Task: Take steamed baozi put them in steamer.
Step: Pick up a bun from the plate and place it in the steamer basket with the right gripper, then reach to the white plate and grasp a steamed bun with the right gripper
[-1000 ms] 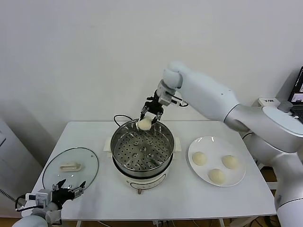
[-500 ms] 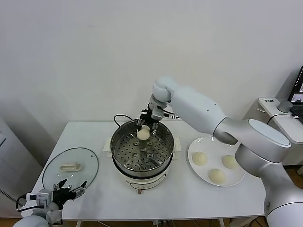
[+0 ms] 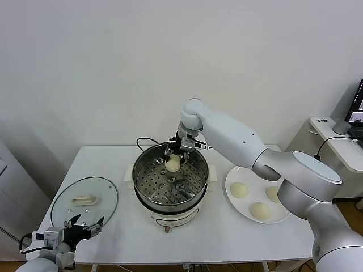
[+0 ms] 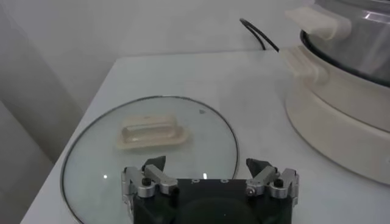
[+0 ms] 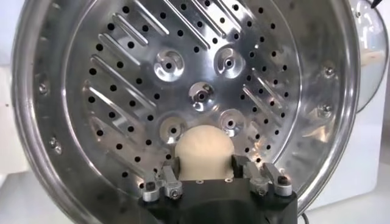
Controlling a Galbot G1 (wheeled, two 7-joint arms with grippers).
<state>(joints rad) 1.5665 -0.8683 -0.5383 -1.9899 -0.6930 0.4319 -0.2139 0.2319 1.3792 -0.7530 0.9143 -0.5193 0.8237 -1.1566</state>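
The right gripper [image 3: 173, 154] reaches down inside the steamer [image 3: 146, 182] at its far side, with one baozi [image 3: 172, 164] between its fingers. In the right wrist view the bun [image 5: 204, 151] sits just over the perforated floor, and the jaws flank it closely; whether they pinch it or have begun to let go cannot be told from the pictures. Three more baozi [image 3: 258, 211] wait on the white plate [image 3: 232, 175] to the right of the steamer.

The main risk is a sticky release: soft dough may cling to one finger [image 5: 170, 180] and lift or roll as the arm rises. A bun freed above the floor could also roll toward the raised studs at the centre, crowding the room the other three will need. Squeezing too hard would dent the dome. The gripper stands close to the far steel wall, so a careless lift might scrape the rim.

The left gripper [image 4: 209, 180] idles with jaws spread wide at the near left table [image 3: 108, 158] corner, over the edge of the glass lid [image 4: 189, 119], well clear of the work.
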